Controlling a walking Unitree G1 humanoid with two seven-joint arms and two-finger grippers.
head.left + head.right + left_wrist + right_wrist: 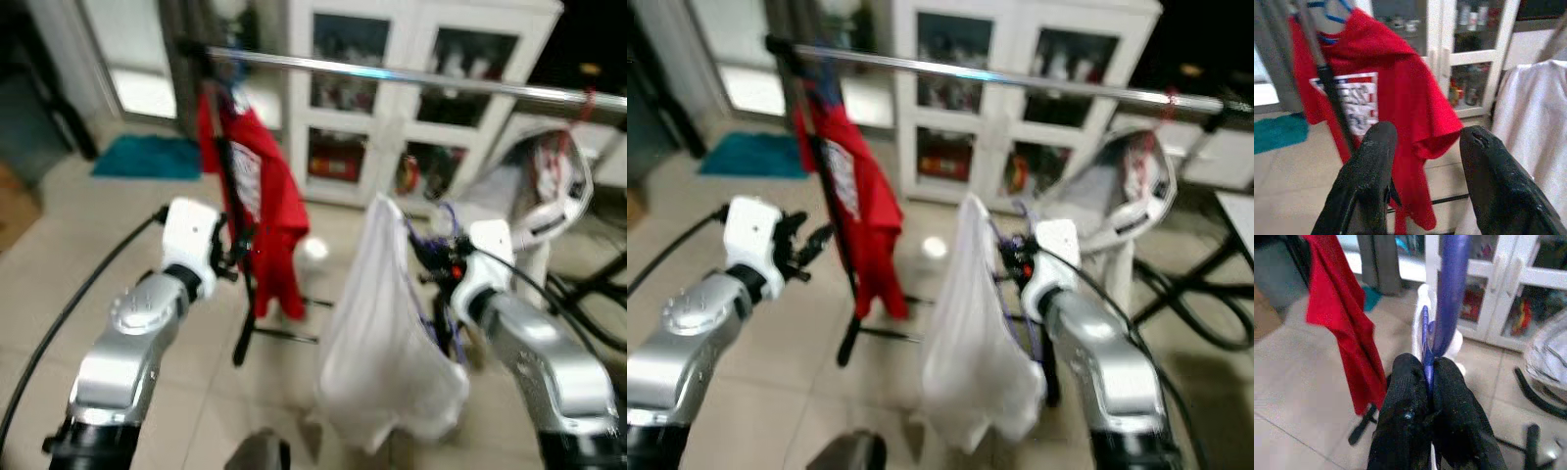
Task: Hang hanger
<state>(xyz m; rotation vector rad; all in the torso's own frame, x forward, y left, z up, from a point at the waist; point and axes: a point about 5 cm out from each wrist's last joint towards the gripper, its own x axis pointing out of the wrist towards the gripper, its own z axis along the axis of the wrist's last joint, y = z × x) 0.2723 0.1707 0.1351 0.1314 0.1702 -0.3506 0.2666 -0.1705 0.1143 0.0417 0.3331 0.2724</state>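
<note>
A purple hanger (1447, 298) carries a white garment (377, 333), held below the metal rail (411, 76) of a clothes rack. My right gripper (1426, 377) is shut on the hanger's thin purple wire; in the left eye view it sits beside the white garment (439, 257). A red T-shirt (257, 191) on a blue hanger hangs at the rail's left end. My left gripper (1422, 142) is open with nothing between its fingers, raised near the red shirt and the rack's black upright (227, 186).
A white glass-door cabinet (411, 108) stands behind the rack. A teal mat (147, 157) lies on the tiled floor at the left. White fabric hangs over something at the right (544, 191). Dark cables (588, 313) lie on the floor at the right.
</note>
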